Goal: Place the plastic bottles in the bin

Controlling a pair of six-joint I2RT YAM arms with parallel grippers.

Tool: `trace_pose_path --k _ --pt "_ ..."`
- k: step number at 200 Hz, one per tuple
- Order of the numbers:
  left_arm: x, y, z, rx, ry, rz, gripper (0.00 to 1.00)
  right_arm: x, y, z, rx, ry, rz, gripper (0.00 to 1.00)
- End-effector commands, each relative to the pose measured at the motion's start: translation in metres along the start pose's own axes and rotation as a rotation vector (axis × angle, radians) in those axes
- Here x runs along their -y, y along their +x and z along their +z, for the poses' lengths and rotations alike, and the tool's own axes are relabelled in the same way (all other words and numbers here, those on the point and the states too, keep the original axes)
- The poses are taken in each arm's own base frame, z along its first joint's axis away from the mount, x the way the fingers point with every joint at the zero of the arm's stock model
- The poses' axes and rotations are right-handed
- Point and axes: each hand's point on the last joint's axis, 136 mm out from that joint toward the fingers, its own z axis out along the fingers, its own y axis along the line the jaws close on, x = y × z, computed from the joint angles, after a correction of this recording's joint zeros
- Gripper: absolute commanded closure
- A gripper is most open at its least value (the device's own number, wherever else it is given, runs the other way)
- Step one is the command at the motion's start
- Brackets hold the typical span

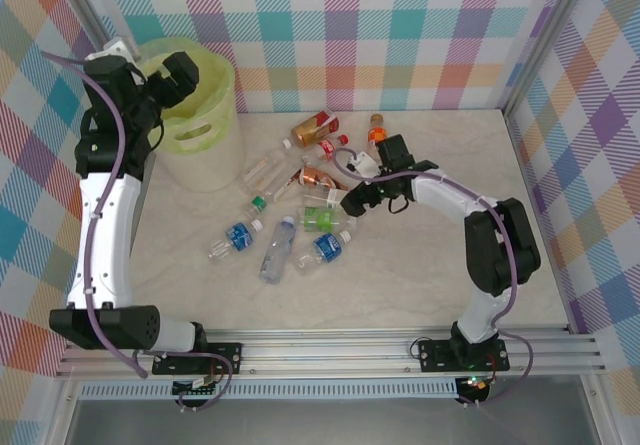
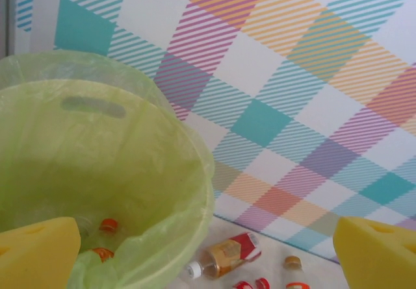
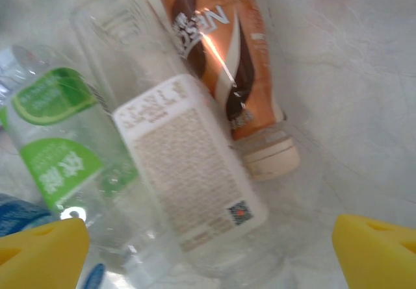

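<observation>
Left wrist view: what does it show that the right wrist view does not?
Left wrist: the bin, orange-capped bottles inside it, the checked wall, a red-labelled bottle on the table. Right wrist instead: three lying bottles close up, the brown-labelled bottle, white-labelled bottle and green-labelled bottle. Both: the table, and yellow fingertips wide apart, left gripper and right gripper open.

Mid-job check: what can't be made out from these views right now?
- Left wrist: bin contents beyond two orange caps, hidden by its wall.
- Right wrist: white-labelled bottle print, blurred; green-labelled bottle cut off by left edge.
- Top external: right gripper fingertips, too small.
</observation>
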Motion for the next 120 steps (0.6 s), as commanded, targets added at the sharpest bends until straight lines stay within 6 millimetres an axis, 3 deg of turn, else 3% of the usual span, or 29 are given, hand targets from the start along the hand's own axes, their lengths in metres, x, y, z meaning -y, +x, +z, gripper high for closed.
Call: trace_pose_path --k 1,30,62,87,120 --pt "0.013 0.012 -0.030 -0.031 0.080 -0.039 0.00 -0.003 0.014 0.006 -0.094 -0.065 -0.124 0.04" --pt "0.010 0.041 -0.050 -0.085 0.125 -0.079 0.00 0.004 0.015 0.019 -0.165 -0.099 -0.171 0.05" --pt "-0.006 0.072 -0.066 -0.140 0.094 -0.096 0.00 0.010 0.018 0.032 -0.209 -0.116 -0.167 0.09" --pt "-0.017 0.087 -0.073 -0.158 0.061 -0.084 0.00 0.014 0.021 0.042 -0.227 -0.112 -0.173 0.23" --pt "-0.018 0.104 -0.074 -0.211 0.087 -0.062 0.00 0.012 0.021 0.042 -0.200 -0.099 -0.205 0.28"
